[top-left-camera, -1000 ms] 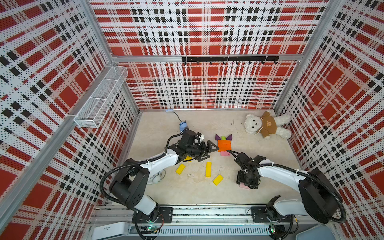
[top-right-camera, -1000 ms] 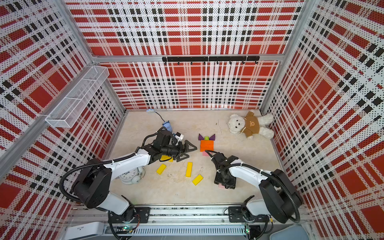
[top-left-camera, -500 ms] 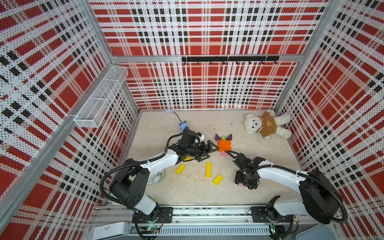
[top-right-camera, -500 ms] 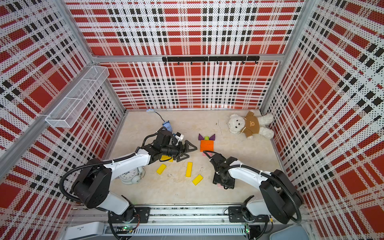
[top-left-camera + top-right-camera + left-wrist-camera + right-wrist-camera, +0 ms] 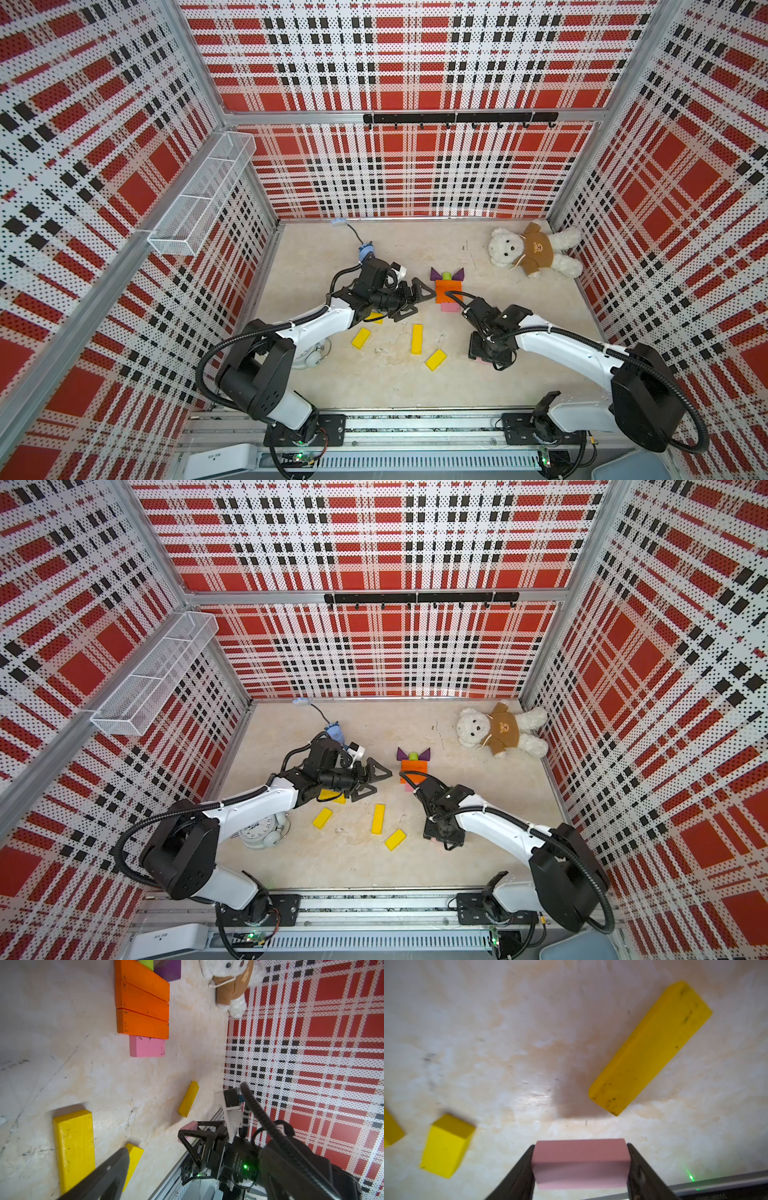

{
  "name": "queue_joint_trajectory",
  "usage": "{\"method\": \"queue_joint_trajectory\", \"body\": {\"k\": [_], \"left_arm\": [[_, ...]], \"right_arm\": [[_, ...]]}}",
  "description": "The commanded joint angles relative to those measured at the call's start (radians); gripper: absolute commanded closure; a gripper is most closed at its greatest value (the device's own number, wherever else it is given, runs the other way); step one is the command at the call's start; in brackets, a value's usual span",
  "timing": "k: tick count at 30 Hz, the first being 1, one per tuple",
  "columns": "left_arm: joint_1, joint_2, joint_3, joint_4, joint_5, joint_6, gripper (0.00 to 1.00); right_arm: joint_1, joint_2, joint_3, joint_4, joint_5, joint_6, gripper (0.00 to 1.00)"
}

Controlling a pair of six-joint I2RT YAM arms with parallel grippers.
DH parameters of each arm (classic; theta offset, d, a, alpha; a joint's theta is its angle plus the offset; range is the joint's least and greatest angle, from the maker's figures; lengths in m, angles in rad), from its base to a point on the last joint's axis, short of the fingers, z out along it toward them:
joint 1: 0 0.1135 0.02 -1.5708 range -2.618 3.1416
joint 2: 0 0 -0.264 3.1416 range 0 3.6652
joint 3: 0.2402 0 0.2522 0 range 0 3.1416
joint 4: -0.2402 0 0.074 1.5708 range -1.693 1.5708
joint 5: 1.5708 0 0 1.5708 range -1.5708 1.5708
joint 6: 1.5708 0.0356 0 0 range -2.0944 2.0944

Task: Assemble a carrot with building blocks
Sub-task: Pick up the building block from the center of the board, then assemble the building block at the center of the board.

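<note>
Over the last second the right arm has crept a little toward the middle of the desk point(image 5: 374, 386) and the right claw point(image 5: 580, 1147) has narrowed, while the left arm has not shifted. The right wrist view shows the right claw's two fingers pressed against the short ends of a pink block point(image 5: 579, 1167), so it stands about half closed with that block clamped between them. Whether the block has left the surface cannot be told. The left claw point(image 5: 413, 300) hangs spread as wide as it goes and holds nothing, just beside the half-built carrot and above one of the yellow bars point(image 5: 417, 339) scattered near the front. The carrot lies toward the back. Its purple triangles point(image 5: 436, 274) and a lime-green stub point(image 5: 446, 275) form the leaves, three orange bars point(image 5: 143, 1001) are packed side by side as the body, and a shorter pink bar point(image 5: 147, 1046) touches the lowest orange one. The step in hand looks like the pick-up of the next tapering piece. The next move probably calls for lifting the pink block clear and carrying it past the nearest yellow bar to the carrot's narrow end. There it would be turned parallel to the pink bar and set down flush without nudging the rows already laid. The left claw sits close to that route, so the right arm will need to approach from its own side.
</note>
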Motion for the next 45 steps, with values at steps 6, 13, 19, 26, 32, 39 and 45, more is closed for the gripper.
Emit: {"method": "queue_joint_trajectory", "body": {"k": [6, 13, 19, 26, 32, 39, 45], "left_arm": [[0.205, -0.061, 0.011, -0.004, -0.016, -0.019, 0.01], [0.345, -0.089, -0.009, -0.004, -0.051, -0.033, 0.0], [0.336, -0.073, -0.008, -0.002, -0.044, -0.035, 0.01], [0.328, -0.069, -0.007, -0.001, -0.041, -0.036, 0.0], [0.315, -0.069, -0.007, 0.001, -0.038, -0.036, 0.01], [0.308, -0.07, -0.006, 0.002, -0.034, -0.037, 0.0], [0.304, -0.072, -0.005, 0.005, -0.033, -0.038, 0.0]], "right_arm": [[-0.018, 0.239, 0.278, 0.047, 0.07, -0.169, 0.38], [-0.043, 0.432, 0.413, 0.105, 0.013, -0.232, 0.38], [-0.07, 0.498, 0.423, 0.145, -0.015, -0.232, 0.38], [-0.074, 0.551, 0.457, 0.149, -0.016, -0.242, 0.38], [-0.081, 0.582, 0.482, 0.144, -0.01, -0.243, 0.37], [-0.084, 0.602, 0.49, 0.132, -0.004, -0.242, 0.36], [-0.093, 0.602, 0.485, 0.134, 0.005, -0.234, 0.36]]}}
